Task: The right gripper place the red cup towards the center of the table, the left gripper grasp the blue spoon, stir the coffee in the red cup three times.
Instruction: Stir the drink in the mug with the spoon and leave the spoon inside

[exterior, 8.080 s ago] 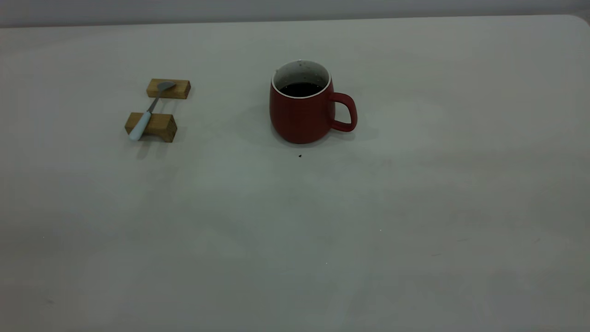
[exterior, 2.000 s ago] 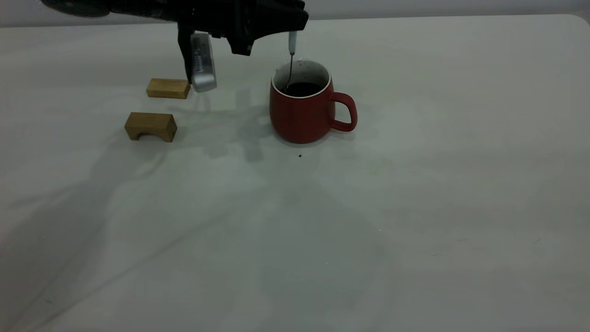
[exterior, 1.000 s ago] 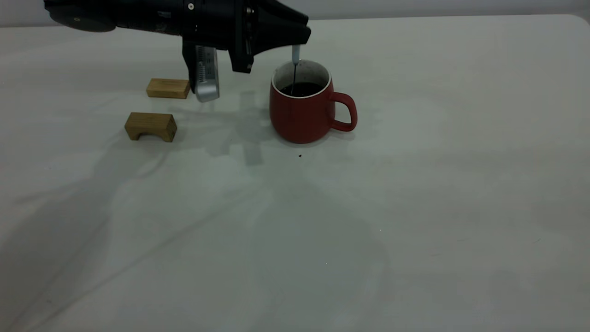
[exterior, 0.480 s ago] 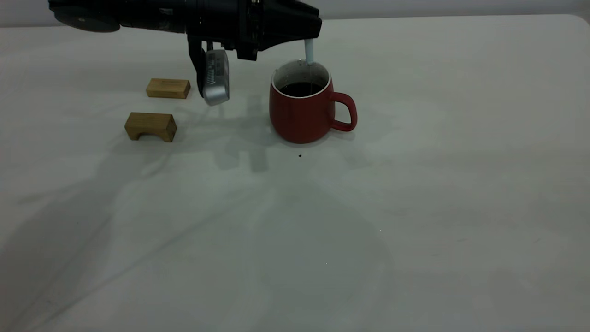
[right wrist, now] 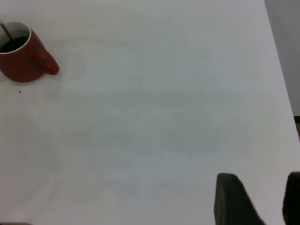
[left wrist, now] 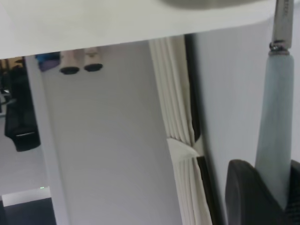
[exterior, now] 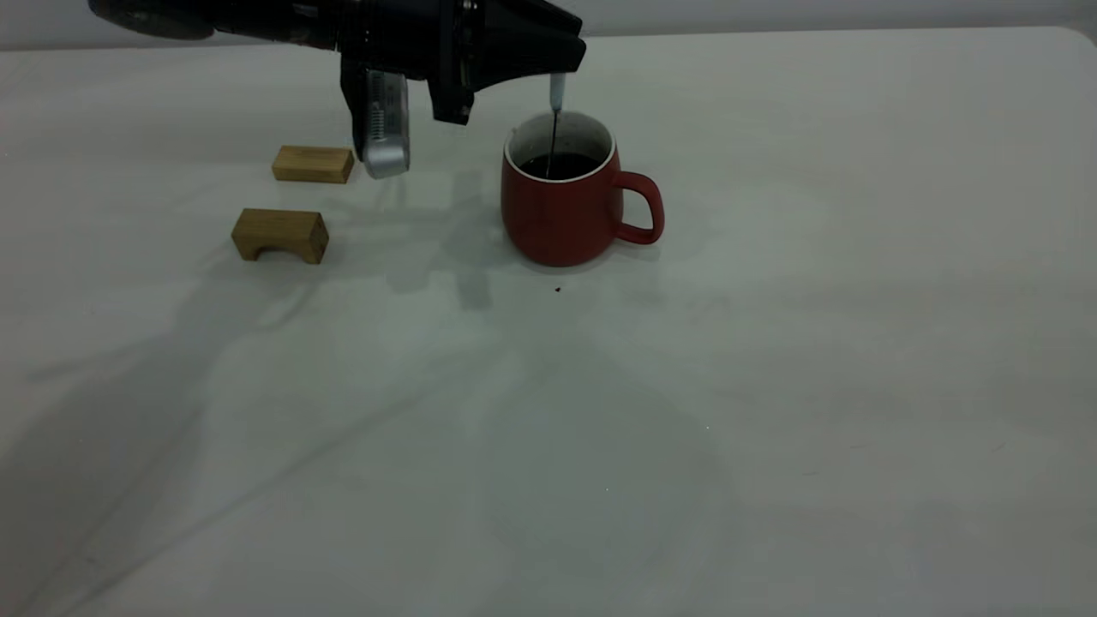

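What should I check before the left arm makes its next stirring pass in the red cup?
1. Spoon grip: ok. The left claw is shut on the blue spoon, which hangs about upright.
2. Spoon in the liquid: ok. Its neck reaches down into the coffee.
3. Cup position: ok. The red cup stands upright near the middle of the table, handle toward the right arm's side.
4. Clearance: ok. The two wooden blocks sit apart from the cup.
5. Right claw: ok. It is open, far from the cup.
6. Spills: cannot tell. One dark speck lies in front of the cup.
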Robot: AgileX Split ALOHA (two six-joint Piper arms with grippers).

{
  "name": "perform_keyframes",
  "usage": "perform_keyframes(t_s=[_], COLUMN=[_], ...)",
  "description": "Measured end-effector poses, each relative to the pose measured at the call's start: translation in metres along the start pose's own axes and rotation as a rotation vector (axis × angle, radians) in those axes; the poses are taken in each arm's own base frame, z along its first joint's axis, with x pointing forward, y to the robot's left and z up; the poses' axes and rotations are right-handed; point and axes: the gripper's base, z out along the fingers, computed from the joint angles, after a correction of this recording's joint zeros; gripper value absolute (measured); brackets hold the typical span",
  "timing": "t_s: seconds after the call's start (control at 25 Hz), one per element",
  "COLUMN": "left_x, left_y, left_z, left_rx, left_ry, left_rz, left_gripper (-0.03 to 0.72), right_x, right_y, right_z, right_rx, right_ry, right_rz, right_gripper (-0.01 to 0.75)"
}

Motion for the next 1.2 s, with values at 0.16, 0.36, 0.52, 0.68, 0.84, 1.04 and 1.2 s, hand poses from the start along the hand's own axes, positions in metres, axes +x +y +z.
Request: perform_keyframes(t_s=[0.16,0.36,0.52,0.68,0.84,1.04,1.2], left_x=[-0.006,-0.012,-0.014,-0.01,-0.006,-0.01,-0.013], left_y=[0.004,0.01,0.012,0.01,0.005,0.004,0.011], left_z=[0.003,0.006,0.006,0.002,0.0,0.004,0.006], left_rx=[-0.007,-0.049,-0.067,-0.079,-0.055,-0.008,-0.049], left_ry=[0.051,0.085,0.069,-0.026,-0.057,0.028,0.094], left_rz=[-0.054,-0.221,-0.231,-0.149,-0.039,-0.028,-0.094], left_gripper=[0.18,0.18,0.18,0.18,0.18,0.18,0.18], right_x=[0.0,0.0,0.0,0.0,0.0,0.0,0.0], right_y=[0.0,0.0,0.0,0.0,0.0,0.0,0.0], right_z=[0.0,0.0,0.0,0.0,0.0,0.0,0.0], right_rx=[0.0,0.0,0.0,0.0,0.0,0.0,0.0], right_ry=[0.0,0.0,0.0,0.0,0.0,0.0,0.0], right_rz=[0.0,0.0,0.0,0.0,0.0,0.0,0.0], right_gripper=[0.301,0.301,0.301,0.301,0.301,0.301,0.301])
